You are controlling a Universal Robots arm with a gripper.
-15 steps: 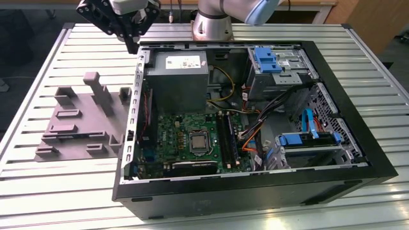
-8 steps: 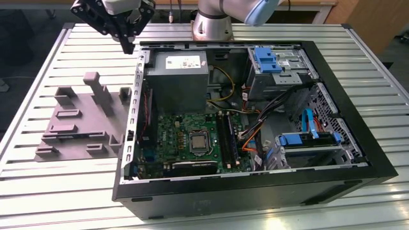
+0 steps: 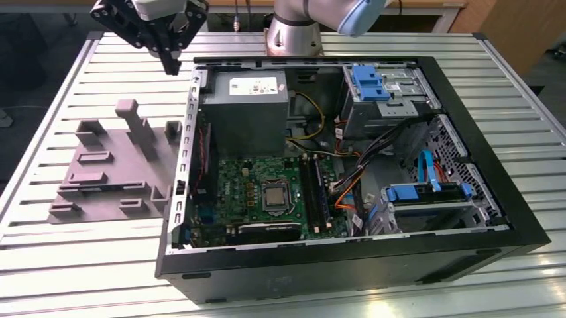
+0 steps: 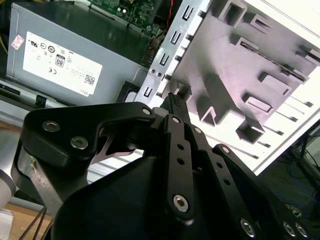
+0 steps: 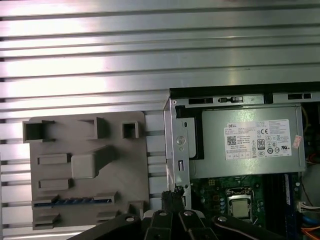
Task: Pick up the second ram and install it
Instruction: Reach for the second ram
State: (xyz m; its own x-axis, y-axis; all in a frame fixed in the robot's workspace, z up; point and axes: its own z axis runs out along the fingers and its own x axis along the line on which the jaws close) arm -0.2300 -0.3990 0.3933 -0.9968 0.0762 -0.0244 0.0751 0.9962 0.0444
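Nearest the lens, black metal gripper (image 4: 174, 102), jaws pressed together with nothing between them. Hanging in the air above the seam between the grey moulded plastic holder (image 5: 85, 165) and the wall of the open black computer case (image 3: 495, 218), touching neither. In a slot of that holder, the second ram (image 5: 70, 201), a thin dark stick standing on edge, not yet taken. Beyond, silver power-supply box (image 5: 250, 145) and ribbed silver tabletop (image 5: 150, 40). Judged as the approach before pick-up; probably calls for parting the jaws and lining them squarely over the stick's narrow top edge.
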